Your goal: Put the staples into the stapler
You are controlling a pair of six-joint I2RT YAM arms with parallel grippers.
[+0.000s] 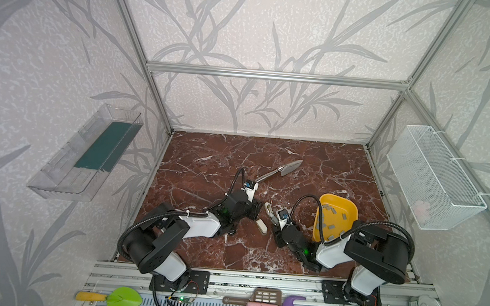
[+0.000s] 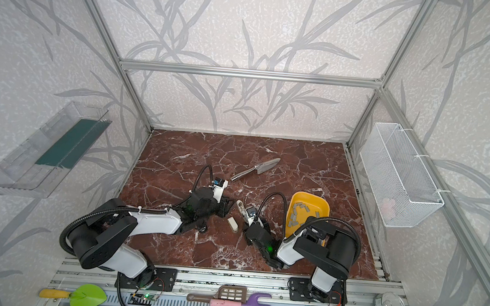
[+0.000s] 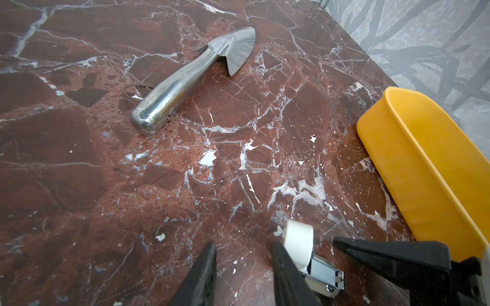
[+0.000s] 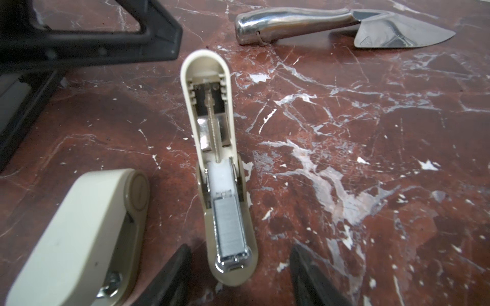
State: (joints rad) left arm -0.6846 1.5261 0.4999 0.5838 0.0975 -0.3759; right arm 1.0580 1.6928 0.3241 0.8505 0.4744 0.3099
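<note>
Two staplers on the counter (image 1: 207, 162) right now. The open stapler (image 4: 220, 169) is the one being loaded, and a closed stapler (image 4: 87, 227) lies just beside it doing nothing. The open one sits between the two arms with its lid (image 4: 205, 59) flipped right back, and one strip of staples (image 4: 230, 230) sits in the chrome magazine at the front end. So my read is the loading bit is pretty much done and the closing step is what's up.

The right fingers (image 4: 172, 275) are spread wide on either side of the stapler's nose and have hold of nothing. I can't see them touching it. The left fingers (image 3: 201, 273) are only a bit apart, with bare marble showing in the gap and nothing held. The raised lid is just outside one of them, not between them.

The next move probably calls for swinging that lid forward and pressing it down over the magazine. The base would need steadying so it doesn't skate on the marble, and the strip has to lie flat or the lid may not latch.

The rest of the count:
- One yellow tray (image 1: 349, 211), off to the right of the staplers.
- Loose staples (image 2: 293, 220) in it, roughly a dozen. They're tiny and partly behind the arm, so no exact number.
- One metal trowel (image 3: 185, 76), further back and well apart from everything.
</note>
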